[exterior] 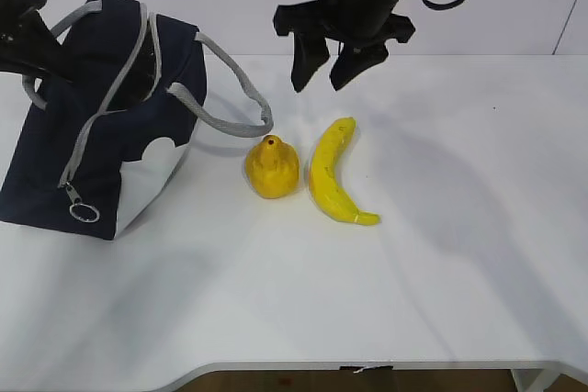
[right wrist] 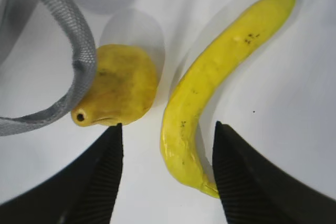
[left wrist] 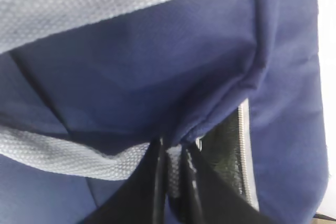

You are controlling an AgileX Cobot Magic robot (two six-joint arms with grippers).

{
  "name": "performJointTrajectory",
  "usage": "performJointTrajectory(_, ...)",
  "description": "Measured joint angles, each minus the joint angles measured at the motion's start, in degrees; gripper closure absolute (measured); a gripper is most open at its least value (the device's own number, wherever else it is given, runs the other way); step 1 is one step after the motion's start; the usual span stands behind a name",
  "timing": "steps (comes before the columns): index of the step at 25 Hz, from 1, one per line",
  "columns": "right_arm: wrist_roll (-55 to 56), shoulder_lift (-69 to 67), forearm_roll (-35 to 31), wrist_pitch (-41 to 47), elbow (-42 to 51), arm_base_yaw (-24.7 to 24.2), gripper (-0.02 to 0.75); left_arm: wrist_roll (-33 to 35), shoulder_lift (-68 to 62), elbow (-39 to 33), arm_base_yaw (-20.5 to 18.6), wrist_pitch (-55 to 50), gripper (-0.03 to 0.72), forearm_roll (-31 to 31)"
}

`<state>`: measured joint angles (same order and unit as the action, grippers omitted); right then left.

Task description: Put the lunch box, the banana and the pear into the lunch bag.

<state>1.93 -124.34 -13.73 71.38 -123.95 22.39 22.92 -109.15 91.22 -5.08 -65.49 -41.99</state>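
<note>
The navy lunch bag [exterior: 55, 153] stands at the left with its top unzipped. My left gripper [left wrist: 173, 148] is shut on the bag's grey webbing handle [left wrist: 68, 153] at the bag's top edge. The pear [exterior: 270, 167] and the banana [exterior: 331, 172] lie side by side on the table right of the bag. My right gripper [exterior: 329, 66] hangs open above them, touching neither. In the right wrist view its fingers [right wrist: 100, 177] frame the banana [right wrist: 210, 77], with the pear [right wrist: 118, 85] just left of them. The lunch box is out of view.
The bag's second handle loop [exterior: 230, 89] droops onto the white table [exterior: 459, 273] right beside the pear. The grey zipper's ring pull [exterior: 84, 212] hangs at the bag's front. The table's front edge runs along the bottom.
</note>
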Motion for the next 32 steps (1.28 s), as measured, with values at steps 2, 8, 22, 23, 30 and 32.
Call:
performJointTrajectory(2,0.59,0.58,2.10,0.11,2.62,0.00,0.300,0.00,0.00,0.00,0.00,0.00,0.666,0.00)
performJointTrajectory(8,5.40,0.73,6.89,-0.01,3.99,0.00,0.298,0.00,0.00,0.00,0.00,-0.57,0.666,0.12)
performJointTrajectory(22,12.10,-8.70,10.30,-0.33,3.99,0.00,0.265,-0.14,0.00,0.00,0.00,-1.45,0.666,0.24)
performJointTrajectory(23,12.63,-9.14,10.33,-0.33,3.99,0.00,0.265,-0.14,0.00,0.00,0.00,-1.45,0.666,0.24)
performJointTrajectory(30,15.04,-10.81,7.03,-3.23,3.81,0.00,0.264,-0.14,0.00,0.00,0.00,-1.49,0.666,0.27)
performJointTrajectory(32,15.15,-11.05,5.97,-3.90,3.81,0.00,0.264,-0.14,0.00,0.00,0.00,-1.49,0.666,0.27)
